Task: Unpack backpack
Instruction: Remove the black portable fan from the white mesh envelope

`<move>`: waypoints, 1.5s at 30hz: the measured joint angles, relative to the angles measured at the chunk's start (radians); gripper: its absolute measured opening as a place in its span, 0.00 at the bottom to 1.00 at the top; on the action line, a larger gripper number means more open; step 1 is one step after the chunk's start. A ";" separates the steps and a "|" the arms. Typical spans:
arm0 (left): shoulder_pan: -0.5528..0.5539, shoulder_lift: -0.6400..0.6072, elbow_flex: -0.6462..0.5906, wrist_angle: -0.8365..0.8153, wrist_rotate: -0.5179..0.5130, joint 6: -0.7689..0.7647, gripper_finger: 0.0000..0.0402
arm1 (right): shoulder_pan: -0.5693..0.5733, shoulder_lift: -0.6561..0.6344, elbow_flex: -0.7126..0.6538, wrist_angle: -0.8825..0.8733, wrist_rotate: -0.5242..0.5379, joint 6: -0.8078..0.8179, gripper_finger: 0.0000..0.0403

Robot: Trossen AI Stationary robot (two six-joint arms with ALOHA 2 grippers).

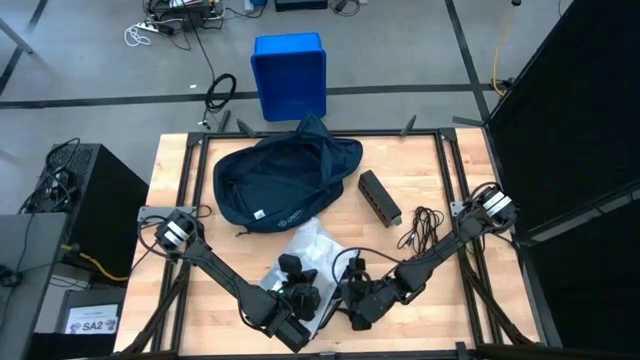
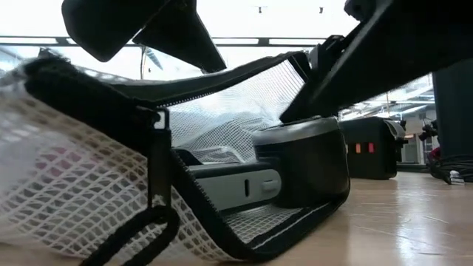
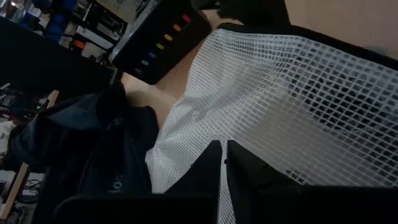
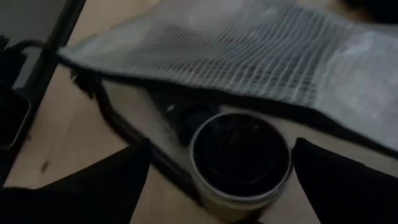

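My right gripper [image 4: 217, 171] stands with its two fingers spread wide, and between them lies a round dark object with a pale metal rim [image 4: 239, 158], sitting in the unzipped mouth of the clear white mesh pouch with black zip edging [image 1: 310, 250]. That is what my coming move turns on, I judge: the round piece lies straight ahead of my open jaws, just inside the pouch's opening. My left gripper [image 3: 225, 171] is closed tight on the mesh, holding the pouch's upper side up so the mouth gapes toward my right arm.

The large dark navy soft fabric backpack [image 1: 283, 180] lies slumped at the far middle of the wooden table [image 1: 450, 320], its opening turned to the right, well apart from both grippers. A long black rectangular box [image 1: 380, 197] rests to its right, beside a coil of black cable [image 1: 425, 225].

From above, both grippers crowd over the pouch and hide its contents. I cannot tell what the round object is, nor whether the backpack holds anything.
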 joint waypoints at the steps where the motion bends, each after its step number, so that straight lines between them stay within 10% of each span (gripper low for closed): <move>1: 0.000 0.000 0.000 0.000 0.000 0.000 0.00 | 0.000 0.000 0.000 0.000 -0.011 0.000 0.92; 13: 0.002 0.000 0.012 0.004 0.013 0.000 0.00 | -0.026 0.136 0.003 0.054 -0.030 0.049 0.98; 45: 0.002 0.001 0.012 0.004 0.038 -0.001 0.00 | -0.032 0.135 0.000 0.212 -0.082 -0.006 0.62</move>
